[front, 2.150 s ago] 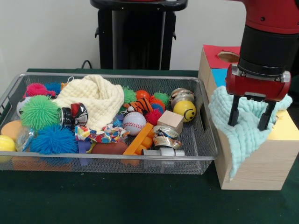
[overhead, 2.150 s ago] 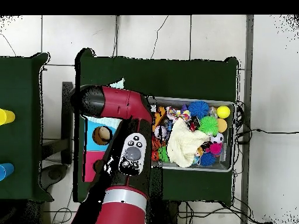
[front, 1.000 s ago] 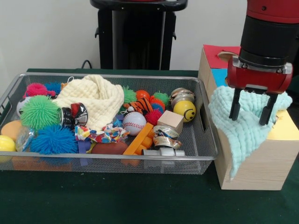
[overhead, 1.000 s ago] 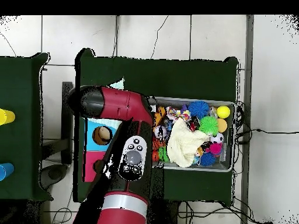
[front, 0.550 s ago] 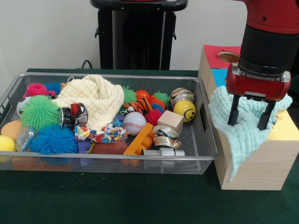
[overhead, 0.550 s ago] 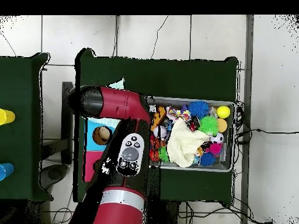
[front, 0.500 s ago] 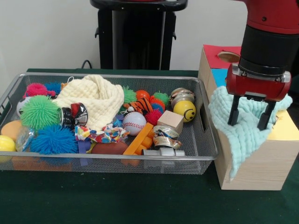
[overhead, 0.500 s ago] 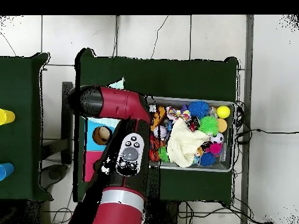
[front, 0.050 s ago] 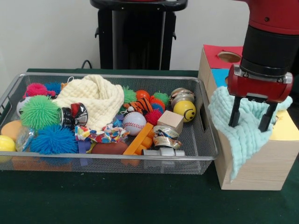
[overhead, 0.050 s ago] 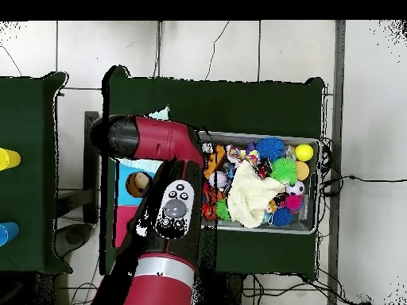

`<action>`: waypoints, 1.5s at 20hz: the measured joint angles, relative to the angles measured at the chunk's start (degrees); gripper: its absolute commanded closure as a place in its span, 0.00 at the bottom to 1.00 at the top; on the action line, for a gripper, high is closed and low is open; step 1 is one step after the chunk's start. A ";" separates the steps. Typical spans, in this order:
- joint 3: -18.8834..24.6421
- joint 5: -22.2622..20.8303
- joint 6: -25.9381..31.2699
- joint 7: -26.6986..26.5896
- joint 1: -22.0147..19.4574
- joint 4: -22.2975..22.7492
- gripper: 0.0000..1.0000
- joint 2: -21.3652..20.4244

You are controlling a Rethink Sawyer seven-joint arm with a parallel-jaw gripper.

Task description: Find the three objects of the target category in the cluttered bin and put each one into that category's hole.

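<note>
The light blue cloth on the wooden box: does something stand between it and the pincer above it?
Nothing visible does. The open pincer hangs directly over the light blue cloth, which is draped over the wooden box's edge; its fingertips show against the folds.

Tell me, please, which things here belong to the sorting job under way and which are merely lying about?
In the job:
- end effector, open over the box
- light blue cloth, draped over the box's edge
- wooden box with a hole in its red panel
- cream cloth, still in the wire bin

Lying about:
- baseball
- smiley ball
- green spiky ball
- wooden block
</note>
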 measured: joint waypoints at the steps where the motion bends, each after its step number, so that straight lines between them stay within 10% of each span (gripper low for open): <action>1: 0.00 0.00 0.00 0.00 0.00 -0.07 0.00 0.03; 6: -0.10 0.00 -0.28 0.00 0.01 -0.42 0.00 0.21; 7: -0.19 0.01 -1.48 0.01 0.09 -0.66 1.00 0.44; 30: 1.10 -0.04 -3.09 0.01 -1.07 1.06 1.00 -0.87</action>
